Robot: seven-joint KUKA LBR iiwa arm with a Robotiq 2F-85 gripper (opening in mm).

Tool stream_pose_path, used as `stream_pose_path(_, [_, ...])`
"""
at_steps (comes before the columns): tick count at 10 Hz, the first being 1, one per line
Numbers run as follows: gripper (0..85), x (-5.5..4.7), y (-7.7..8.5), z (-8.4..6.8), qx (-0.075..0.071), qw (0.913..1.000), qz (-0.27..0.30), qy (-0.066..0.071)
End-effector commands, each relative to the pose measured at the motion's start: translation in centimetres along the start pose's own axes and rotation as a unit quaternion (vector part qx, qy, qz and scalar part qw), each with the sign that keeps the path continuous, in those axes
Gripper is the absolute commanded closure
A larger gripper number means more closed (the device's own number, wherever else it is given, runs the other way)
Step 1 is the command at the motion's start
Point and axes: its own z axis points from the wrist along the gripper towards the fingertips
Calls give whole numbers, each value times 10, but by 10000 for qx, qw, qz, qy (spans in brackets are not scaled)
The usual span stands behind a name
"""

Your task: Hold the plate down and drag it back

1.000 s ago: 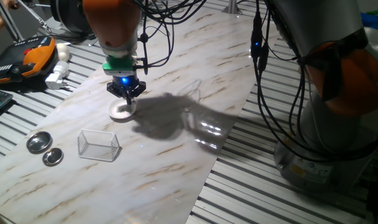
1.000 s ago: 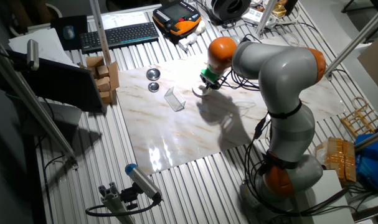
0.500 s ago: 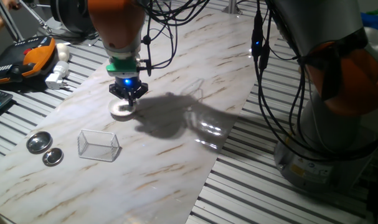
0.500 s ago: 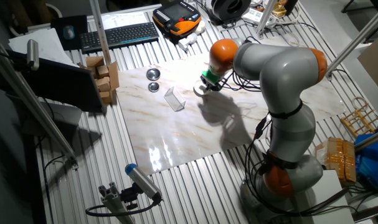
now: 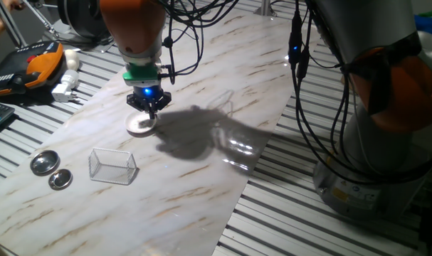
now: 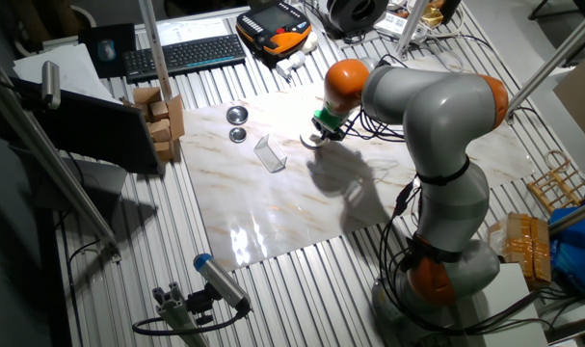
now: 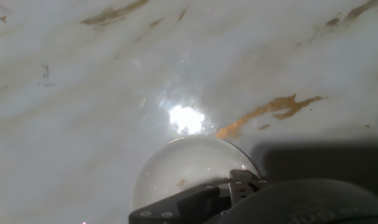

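One arm, gripper (image 5: 148, 109) pointing down over the plate (image 5: 140, 125), fingertips close together at the plate's rim nearest the arm; contact likely but can't confirm. Jaw gap not readable in either fixed view, nothing visibly clamped between the fingers. Blue light glowing just above the fingers. Plate flat on the marble tabletop (image 5: 201, 178), toward the far side, also seen under the hand in the other fixed view (image 6: 312, 140). Hand view: plate (image 7: 189, 168) at bottom centre, partly covered by dark finger hardware, bright glare spot on the marble just past its rim. Wire-framed clear box (image 5: 112, 166) well apart from the plate, nearer the front edge. Two metal lids (image 5: 50, 171) beside each other, left of the box. Orange-and-black device (image 5: 30, 64) off the tabletop at far left.
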Motion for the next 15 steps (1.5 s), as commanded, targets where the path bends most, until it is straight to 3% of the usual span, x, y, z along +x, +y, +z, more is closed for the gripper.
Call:
stream_pose_path(1, [850,0,1,0,-19,10000,16,-36])
stream_pose_path(3, [850,-6,3,3,13,9999,-23,-142])
stream_pose_path(6, [850,-12,3,10,-23,9999,-49,-129])
stream_pose_path(15, [850,-25,-4,9,0,9996,-189,-188])
